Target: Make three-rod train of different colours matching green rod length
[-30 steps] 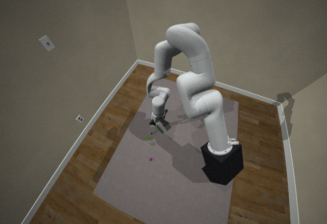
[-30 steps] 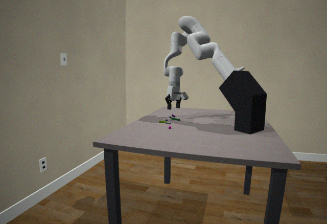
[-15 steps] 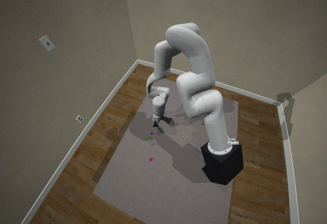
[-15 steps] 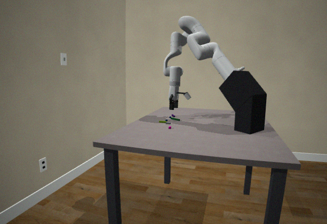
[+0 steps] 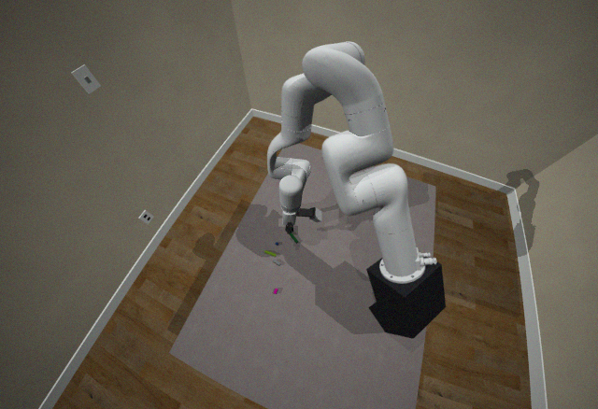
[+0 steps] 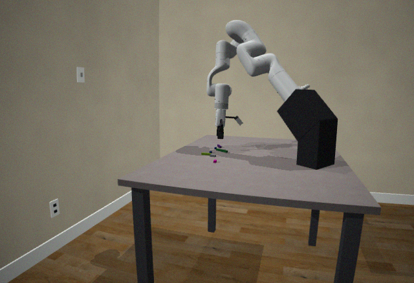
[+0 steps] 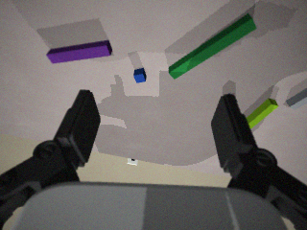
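Nearest to us, the front half of the bench [image 6: 233,189] carries none of the rods, so there is plenty of open room toward the front edge for a straight line of three.

A little further in lies the magenta rod [image 6: 215,161], set apart from the others. Behind it sit the grey rod [image 6: 212,156] and the lime rod [image 6: 205,154], close beside each other. We judge that blue, magenta and lime add up to the green length, so these small pieces matter most; grey, blue and orange would also do, but we see no orange rod.

Next comes the green rod [image 7: 212,46], lying flat and slantwise in the wrist view, with the blue cube [image 7: 139,75] just off its near end and the purple rod [image 7: 79,52] further to the side, toward the far left corner. All are apart from one another, so no train has yet been laid.

Our gripper [image 7: 155,126] hangs above this cluster with the jaws spread wide and nothing between them. We think it is placed here to come down on the blue cube. The risk is crowding: the green rod lies close, and a wide descent could nudge it.

The arm's black pedestal [image 6: 326,119] stands at the far right, well clear of the rods.
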`<act>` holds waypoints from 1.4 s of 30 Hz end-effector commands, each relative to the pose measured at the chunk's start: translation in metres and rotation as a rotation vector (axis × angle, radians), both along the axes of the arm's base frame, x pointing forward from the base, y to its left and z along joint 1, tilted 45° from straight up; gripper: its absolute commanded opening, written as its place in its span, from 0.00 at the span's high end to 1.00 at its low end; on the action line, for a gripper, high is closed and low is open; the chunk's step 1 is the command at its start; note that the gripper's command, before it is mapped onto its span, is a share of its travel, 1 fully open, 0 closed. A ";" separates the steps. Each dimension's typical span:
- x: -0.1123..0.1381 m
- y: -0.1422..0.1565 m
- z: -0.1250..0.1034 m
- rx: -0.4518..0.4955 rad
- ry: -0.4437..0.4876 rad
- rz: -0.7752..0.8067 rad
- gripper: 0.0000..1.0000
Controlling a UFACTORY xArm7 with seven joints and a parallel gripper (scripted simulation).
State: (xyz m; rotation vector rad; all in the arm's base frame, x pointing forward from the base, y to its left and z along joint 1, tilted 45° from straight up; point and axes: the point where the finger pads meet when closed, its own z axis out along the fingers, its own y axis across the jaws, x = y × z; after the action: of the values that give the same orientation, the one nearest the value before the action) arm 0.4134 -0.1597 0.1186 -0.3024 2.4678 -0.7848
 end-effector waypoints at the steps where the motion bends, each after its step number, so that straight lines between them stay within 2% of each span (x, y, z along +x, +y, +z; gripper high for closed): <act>1: 0.000 0.000 0.000 -0.074 0.093 0.078 0.00; 42: 0.000 0.000 0.000 -0.636 0.592 0.818 0.00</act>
State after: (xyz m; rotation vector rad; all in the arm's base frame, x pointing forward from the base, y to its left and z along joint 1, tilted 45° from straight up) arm 0.4134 -0.1597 0.1187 -1.6666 2.1848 -1.1465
